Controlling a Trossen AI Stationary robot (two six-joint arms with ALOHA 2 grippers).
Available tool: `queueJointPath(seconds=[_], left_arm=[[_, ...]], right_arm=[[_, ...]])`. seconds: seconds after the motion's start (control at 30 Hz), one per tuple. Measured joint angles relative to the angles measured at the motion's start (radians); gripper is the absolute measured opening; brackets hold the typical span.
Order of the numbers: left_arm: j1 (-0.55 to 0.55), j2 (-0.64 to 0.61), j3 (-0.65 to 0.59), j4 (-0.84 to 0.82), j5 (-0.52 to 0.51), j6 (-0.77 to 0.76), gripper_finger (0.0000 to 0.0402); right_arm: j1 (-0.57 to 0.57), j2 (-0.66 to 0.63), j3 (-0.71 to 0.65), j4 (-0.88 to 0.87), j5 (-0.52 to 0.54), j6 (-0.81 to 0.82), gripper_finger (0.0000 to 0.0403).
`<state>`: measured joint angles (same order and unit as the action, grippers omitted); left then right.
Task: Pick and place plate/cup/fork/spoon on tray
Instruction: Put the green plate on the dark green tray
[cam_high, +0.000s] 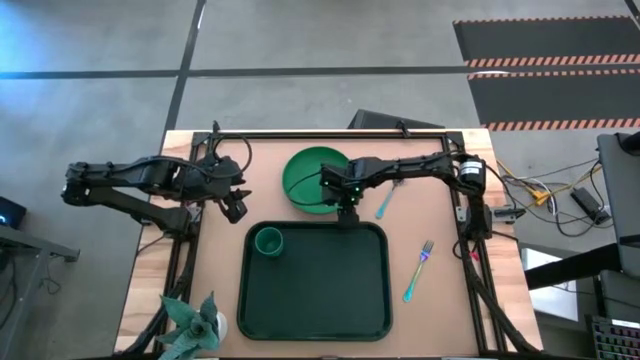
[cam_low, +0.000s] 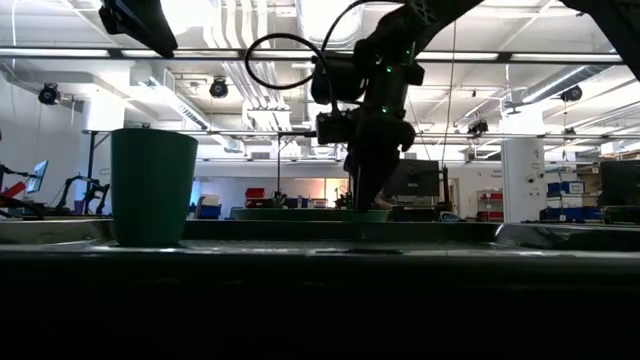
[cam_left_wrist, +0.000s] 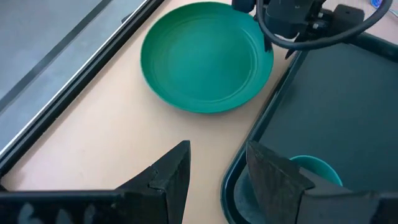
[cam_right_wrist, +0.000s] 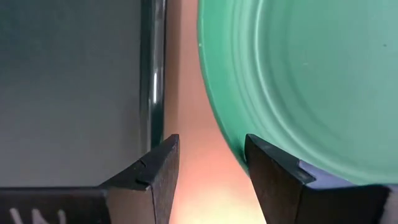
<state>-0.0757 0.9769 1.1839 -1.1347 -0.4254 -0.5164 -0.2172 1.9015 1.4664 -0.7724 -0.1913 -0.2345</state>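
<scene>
Plate and right claw: the right claw (cam_high: 347, 210) is low over the near rim of the plate (cam_high: 312, 178), its fingers parted; in the right wrist view one finger (cam_right_wrist: 273, 171) sits over the plate's edge (cam_right_wrist: 298, 74) and the other over the bare strip of bench between plate and tray (whether a finger touches the rim I cannot tell).
Plate position: on the bench (cam_high: 210, 270) just beyond the far edge of the tray (cam_high: 320, 290), a narrow gap between them, lying flat.
Low view: the right claw (cam_low: 368, 195) comes down from above onto the plate's rim (cam_low: 300, 213).
Cup: the cup (cam_high: 268, 241) stands upright inside the tray, in its far left corner, apart from the plate.
Spoon: the spoon (cam_high: 386, 203) lies on the bench right of the plate, partly under the right arm.
Fork: the fork (cam_high: 418, 271) lies on the bench right of the tray, well apart from it.
Left claw: the left claw (cam_high: 236, 207) hangs open left of the tray's far corner, holding nothing; its wrist view looks across at the plate (cam_left_wrist: 205, 59) and the cup (cam_left_wrist: 314, 171).
</scene>
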Motion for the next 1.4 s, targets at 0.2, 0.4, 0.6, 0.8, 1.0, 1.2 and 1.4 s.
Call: queueJointPath(seconds=[0.2,0.4,0.6,0.8,1.0,1.2,1.4], left_arm=[[0.0,0.001,0.0,0.0,0.001,-0.001,0.0141],[0.0,0.001,0.0,0.0,0.001,-0.002,0.0141],[0.0,0.001,0.0,0.0,0.001,-0.003,0.0141],[0.0,0.002,0.0,0.0,0.001,-0.003,0.0141],[0.0,0.002,0.0,0.0,0.001,-0.003,0.0141],[0.0,0.002,-0.001,-0.001,0.001,-0.001,0.0141],[0.0,-0.003,-0.018,-0.009,0.0,0.007,0.0141]], right_arm=[[-0.003,0.0,-0.035,0.049,0.003,-0.027,0.0171],[-0.011,0.0,-0.097,0.171,0.01,-0.031,0.0149],[-0.011,-0.004,-0.154,0.262,0.047,0.039,0.0067],[-0.012,-0.007,-0.156,0.288,0.065,0.094,0.0016],[-0.001,-0.031,-0.077,0.221,0.059,0.176,0.0011],[0.051,-0.138,0.075,0.047,0.027,0.24,0.0005],[0.167,-0.263,0.143,-0.006,0.031,0.374,0.0005]])
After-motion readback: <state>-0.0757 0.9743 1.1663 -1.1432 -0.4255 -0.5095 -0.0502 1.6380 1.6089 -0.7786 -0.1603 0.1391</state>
